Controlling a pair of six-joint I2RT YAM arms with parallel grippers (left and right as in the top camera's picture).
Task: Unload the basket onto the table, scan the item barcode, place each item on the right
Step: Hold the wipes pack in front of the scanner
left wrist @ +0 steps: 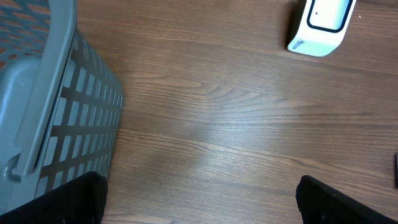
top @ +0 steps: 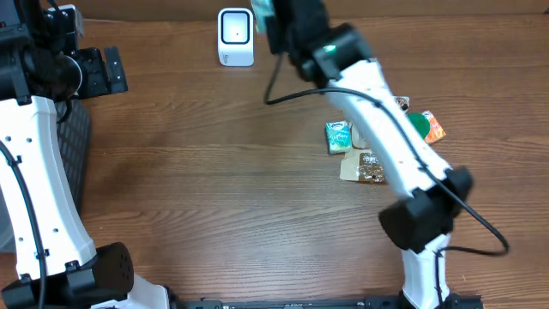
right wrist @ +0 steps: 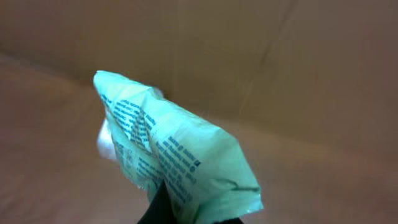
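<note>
The white barcode scanner (top: 236,36) stands at the table's far edge and also shows as the scanner (left wrist: 320,25) in the left wrist view. My right gripper (top: 273,21) is raised just right of it, shut on a pale green packet (right wrist: 177,155) with blue print. The packet (top: 261,10) pokes out toward the scanner's top. My right gripper (right wrist: 186,214) shows only dark finger parts under the crumpled packet. My left gripper (top: 96,72) hangs at the far left, open, with nothing between its fingers (left wrist: 68,199).
A grey slatted basket (left wrist: 43,106) stands at the left table edge beneath the left arm. Right of centre lie another green packet (top: 338,137), a brown packet (top: 364,167), a round green item and an orange packet (top: 425,126), partly under the right arm.
</note>
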